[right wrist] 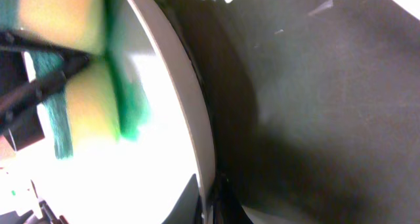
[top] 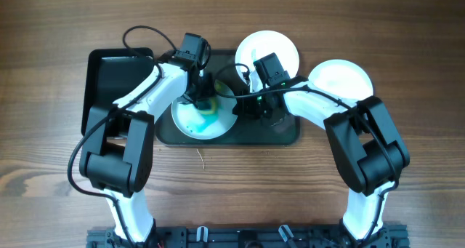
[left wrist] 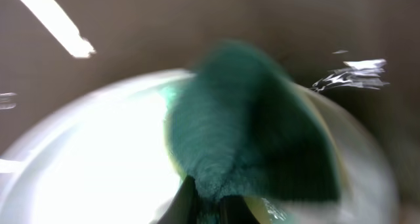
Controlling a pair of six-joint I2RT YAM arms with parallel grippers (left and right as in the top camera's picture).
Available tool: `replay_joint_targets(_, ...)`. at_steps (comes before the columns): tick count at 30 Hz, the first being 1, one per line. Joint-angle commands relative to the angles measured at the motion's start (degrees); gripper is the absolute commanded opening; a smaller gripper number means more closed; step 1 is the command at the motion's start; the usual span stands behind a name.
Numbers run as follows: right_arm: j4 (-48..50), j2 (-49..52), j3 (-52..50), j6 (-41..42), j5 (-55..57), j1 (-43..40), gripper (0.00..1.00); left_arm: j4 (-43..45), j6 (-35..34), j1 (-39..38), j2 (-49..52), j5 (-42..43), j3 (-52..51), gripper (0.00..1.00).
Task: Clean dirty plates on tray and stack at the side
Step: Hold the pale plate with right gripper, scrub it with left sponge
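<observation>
A white plate with a teal-green smear sits on the left part of the dark tray. My left gripper is shut on a green and yellow sponge and presses it onto that plate. The left wrist view shows the sponge on the plate, held between my fingers. My right gripper is shut on the plate's right rim. In the right wrist view its fingers pinch the rim, with the sponge beyond and the tray beneath.
A white plate lies behind the tray, overlapping its back edge. A pale plate lies on the wooden table to the right of the tray. A deeper black tub stands to the left of the tray.
</observation>
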Motion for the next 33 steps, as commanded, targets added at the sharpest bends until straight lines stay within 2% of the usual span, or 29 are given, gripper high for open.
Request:
replay_joint_targets(1,-1.0,2.2,-1.6,-1.7,0.8,0.3,0.04,-4.2,-8.0,1.0,0.7,-23.4,0.1,0.04)
replay_joint_targets(3,-1.0,2.2,-1.6,-1.7,1.0,0.3,0.04,-7.5,-8.9,1.0,0.7,-24.3,-0.1,0.04)
replay_joint_targets(6,-0.9,2.2,-1.6,-1.7,1.0,0.3,0.04,-10.9,-9.0,0.9,0.7,-21.1,-0.1,0.04)
replay_joint_targets(8,-0.9,2.2,-1.6,-1.7,1.0,0.3,0.04,-11.9,-6.6,0.7,0.7,-14.3,-0.1,0.04)
replay_joint_targets(12,-1.0,2.2,-1.6,-1.7,1.0,0.3,0.04,-12.1,7.4,0.8,0.7,10.3,-0.1,0.04)
replay_joint_targets(15,-1.0,2.2,-1.6,-1.7,1.0,0.3,0.04,-12.1,13.3,0.7,0.7,21.9,-0.1,0.04)
replay_joint_targets(17,-1.0,2.2,-1.6,-1.7,1.0,0.3,0.04,-11.9,14.0,0.8,0.7,24.8,-0.1,0.04)
replay_joint_targets(24,-1.0,2.2,-1.6,-1.6,0.9,0.3,0.04,-6.2,13.1,0.8,0.7,23.0,-0.1,0.04)
replay_joint_targets(26,-1.0,2.2,-1.6,-1.7,0.9,0.3,0.04,-3.9,9.6,0.8,0.7,17.9,-0.1,0.04)
replay_joint_targets(30,-1.0,2.2,-1.6,-1.6,1.0,0.3,0.04,-2.8,-3.2,0.8,0.7,-2.6,-0.1,0.04)
replay_joint_targets(33,-1.3,2.2,-1.6,-1.6,1.4,0.3,0.04,-4.5,-3.7,1.1,0.4,-9.0,0.5,0.04)
